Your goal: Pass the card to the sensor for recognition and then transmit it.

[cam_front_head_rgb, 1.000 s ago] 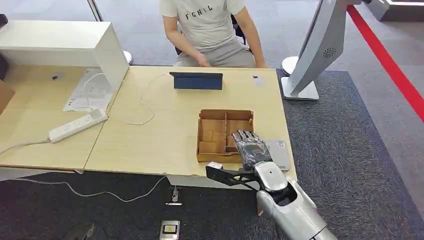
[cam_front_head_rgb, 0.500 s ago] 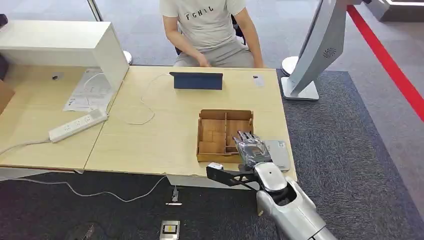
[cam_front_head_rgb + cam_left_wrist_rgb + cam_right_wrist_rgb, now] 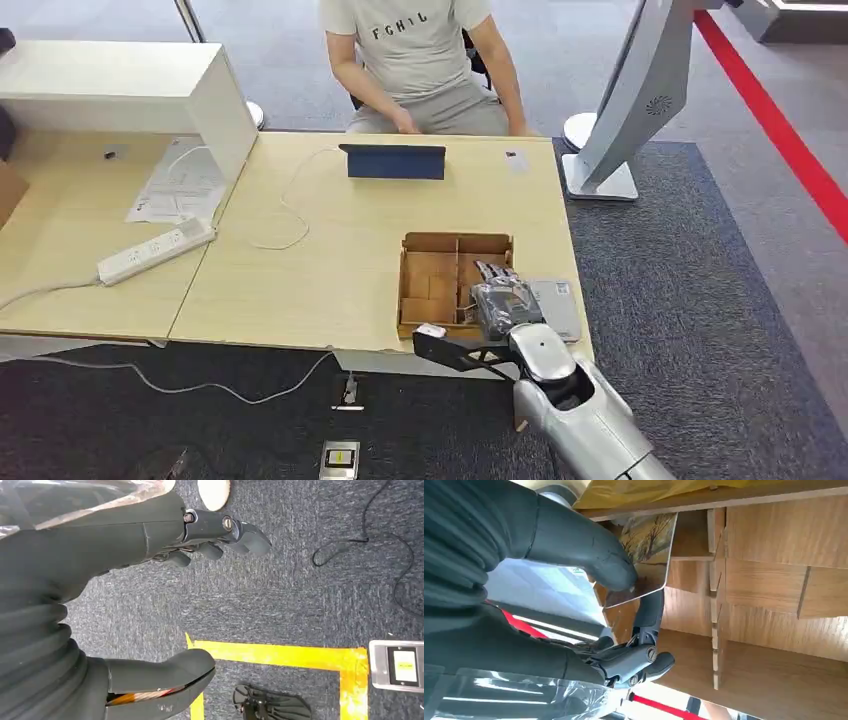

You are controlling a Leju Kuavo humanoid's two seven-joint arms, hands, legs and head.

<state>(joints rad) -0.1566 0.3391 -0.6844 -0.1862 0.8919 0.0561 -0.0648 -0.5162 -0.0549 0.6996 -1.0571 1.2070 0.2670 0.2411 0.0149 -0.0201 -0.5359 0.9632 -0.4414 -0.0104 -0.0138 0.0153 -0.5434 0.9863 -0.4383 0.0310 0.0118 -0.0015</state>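
My right hand (image 3: 503, 303) reaches over the near right corner of the wooden divided box (image 3: 432, 285) on the table (image 3: 330, 250). In the right wrist view its thumb and a dark finger pinch a card (image 3: 646, 555) with a printed picture, so the card sits in my grip, partly inside the box compartment right under the hand. Just beside the hand, on its outer side, lies a flat grey sensor pad (image 3: 556, 307). Well beyond the hand, at the table's far edge, stands a dark tablet (image 3: 393, 161), with a person (image 3: 420, 60) seated behind it. My left hand (image 3: 150, 545) hangs over the carpet, fingers apart, holding nothing.
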